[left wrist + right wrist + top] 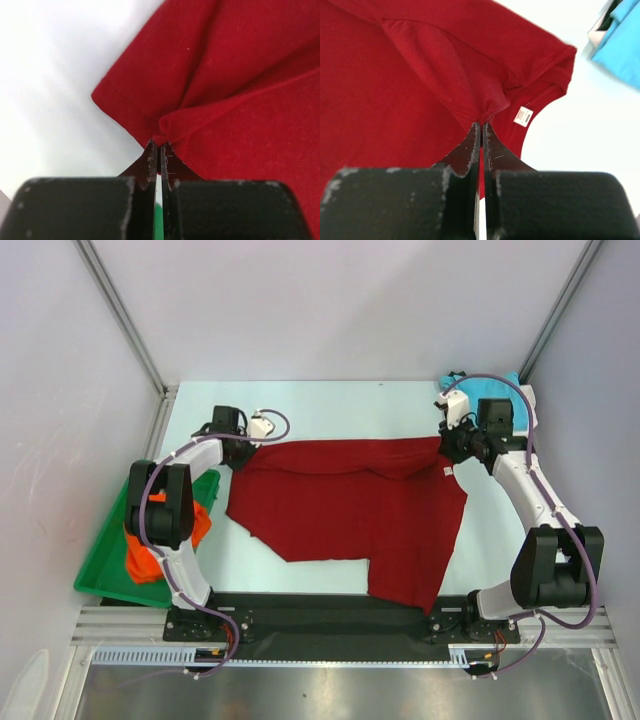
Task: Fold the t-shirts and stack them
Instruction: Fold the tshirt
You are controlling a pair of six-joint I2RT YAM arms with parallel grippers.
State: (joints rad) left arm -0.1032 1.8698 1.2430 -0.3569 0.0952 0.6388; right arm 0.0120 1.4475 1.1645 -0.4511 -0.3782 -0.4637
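The left pincer (158, 147) is squeezed shut, and a small fold of the big dark red cloth t-shirt (250, 100) is pinched between its two black fingers (150, 162). Just to the left of that pinch, a stitched corner of the shirt is seen sticking out over the pale table top (330, 400). The right pincer (481, 127) is squeezed shut too, and a bunch of the same red shirt is held at its tips. A little white label (523, 116) is sewn inside the shirt just to the right of those tips, by the curved neck edge. The far edge of the red shirt runs from one pincer to the other. The rest of it is spread on the table on the near side of both pincers, toward the arm bases. Behind the right pincer, in the far corner, a turquoise cloth t-shirt (497, 390) is seen, apart from the red one. On the near, outer side of the left pincer, a bright orange cloth t-shirt (150, 545) is lying crumpled in a green plastic tray (100, 580), partly hidden by the left arm.
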